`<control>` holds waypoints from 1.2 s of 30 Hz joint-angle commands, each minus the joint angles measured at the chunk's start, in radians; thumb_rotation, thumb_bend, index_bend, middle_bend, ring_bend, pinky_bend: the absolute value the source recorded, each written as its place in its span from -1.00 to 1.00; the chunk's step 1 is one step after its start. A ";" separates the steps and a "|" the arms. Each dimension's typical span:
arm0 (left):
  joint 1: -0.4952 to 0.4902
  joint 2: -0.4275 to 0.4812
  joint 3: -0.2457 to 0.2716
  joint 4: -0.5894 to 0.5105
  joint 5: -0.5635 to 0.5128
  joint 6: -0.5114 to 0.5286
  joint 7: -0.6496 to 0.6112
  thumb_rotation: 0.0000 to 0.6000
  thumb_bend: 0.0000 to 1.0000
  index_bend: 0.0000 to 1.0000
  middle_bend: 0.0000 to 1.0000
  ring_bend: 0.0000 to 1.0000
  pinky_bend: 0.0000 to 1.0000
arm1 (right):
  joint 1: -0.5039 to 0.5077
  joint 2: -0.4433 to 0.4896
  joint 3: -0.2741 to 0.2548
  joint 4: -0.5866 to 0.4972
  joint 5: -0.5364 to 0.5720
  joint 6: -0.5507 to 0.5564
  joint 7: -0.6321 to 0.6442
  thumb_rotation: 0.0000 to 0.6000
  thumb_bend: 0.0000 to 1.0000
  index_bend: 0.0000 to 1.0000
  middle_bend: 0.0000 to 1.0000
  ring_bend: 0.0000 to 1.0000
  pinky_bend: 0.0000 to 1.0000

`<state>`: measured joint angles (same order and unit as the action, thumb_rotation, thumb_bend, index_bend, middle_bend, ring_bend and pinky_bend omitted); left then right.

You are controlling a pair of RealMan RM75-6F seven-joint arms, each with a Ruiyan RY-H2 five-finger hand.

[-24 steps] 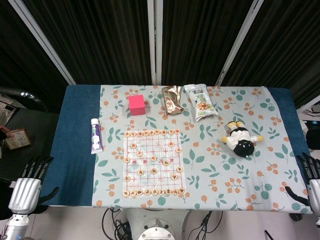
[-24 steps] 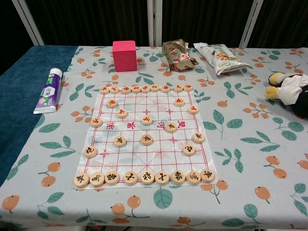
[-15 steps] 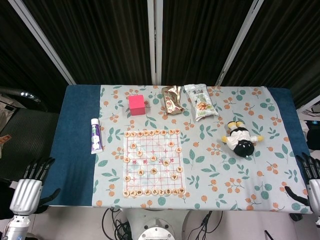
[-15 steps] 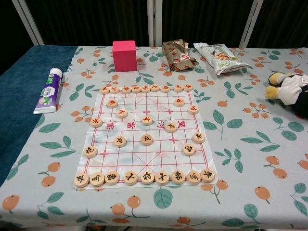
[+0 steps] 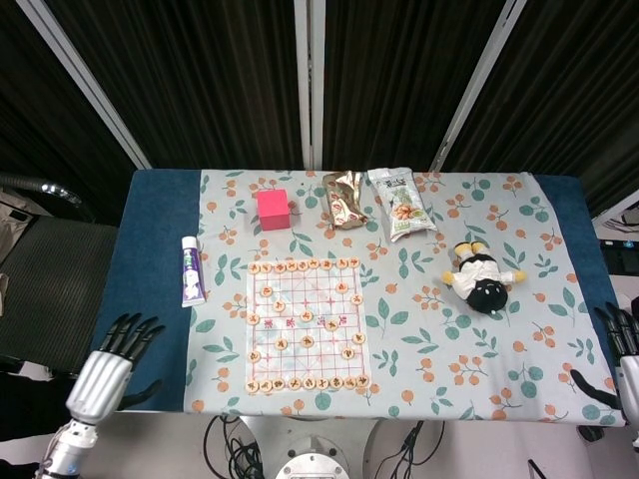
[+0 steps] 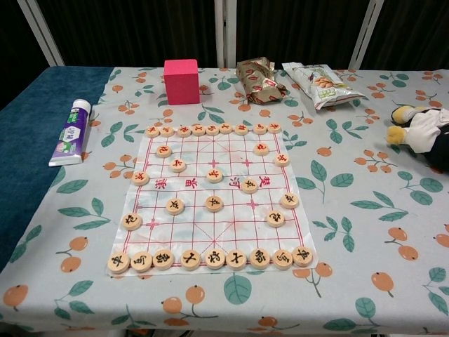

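The left hand (image 5: 108,367) was at the near left corner of the table (image 5: 155,249), over the edge of the blue cloth, with its dark fingers (image 5: 133,329) spread apart and nothing in them. The thing nearest to it was the toothpaste tube (image 5: 191,270), which lay flat on the blue cloth beside the border of the floral tablecloth (image 5: 499,230), well apart from the hand. The right hand (image 5: 621,351) was only partly visible at the right border of the head view, beyond the near right corner of the table; its fingers were apart and it held nothing.

In the middle of the floral tablecloth lay the chess board sheet (image 6: 214,200) with round wooden chess pieces (image 6: 214,203) on it, in rows at the far and near sides and scattered between. Behind it stood a pink cube (image 6: 182,81), and to the right of the cube lay a crumpled snack wrapper (image 6: 258,79) and a bag of nuts (image 6: 320,83). A plush toy (image 5: 481,280) lay on the right part of the table, near the right hand's side.

Behind the table hung dark curtains (image 5: 399,80) with pale slanted poles (image 5: 479,85) before them. A dark chair (image 5: 50,289) stood left of the table.
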<state>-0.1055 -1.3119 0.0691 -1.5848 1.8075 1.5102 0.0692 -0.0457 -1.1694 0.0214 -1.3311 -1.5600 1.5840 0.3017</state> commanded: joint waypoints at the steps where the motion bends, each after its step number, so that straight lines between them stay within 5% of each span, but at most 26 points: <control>1: -0.064 -0.040 -0.015 -0.033 0.014 -0.084 0.034 1.00 -0.64 -0.71 -0.85 -1.00 -0.96 | 0.002 0.001 0.001 -0.004 0.000 -0.002 -0.004 1.00 -0.79 -1.00 -1.00 -1.00 -1.00; 13: -0.211 -0.189 -0.070 -0.007 -0.083 -0.306 0.046 1.00 -0.61 -0.63 -0.85 -1.00 -0.96 | -0.010 0.005 0.001 0.015 0.012 0.005 0.025 1.00 -0.79 -1.00 -1.00 -1.00 -1.00; 23: -0.255 -0.271 -0.068 0.058 -0.148 -0.369 0.039 1.00 -0.61 -0.57 -0.85 -1.00 -0.96 | -0.016 -0.004 0.004 0.058 0.030 -0.004 0.065 1.00 -0.79 -1.00 -1.00 -1.00 -1.00; 36: -0.295 -0.372 -0.073 0.200 -0.177 -0.370 -0.010 1.00 -0.56 -0.26 -0.82 -1.00 -0.96 | -0.018 0.001 0.006 0.056 0.029 -0.002 0.066 1.00 -0.79 -1.00 -1.00 -1.00 -1.00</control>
<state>-0.3984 -1.6738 -0.0047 -1.3961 1.6335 1.1352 0.0576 -0.0637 -1.1680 0.0278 -1.2746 -1.5309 1.5816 0.3674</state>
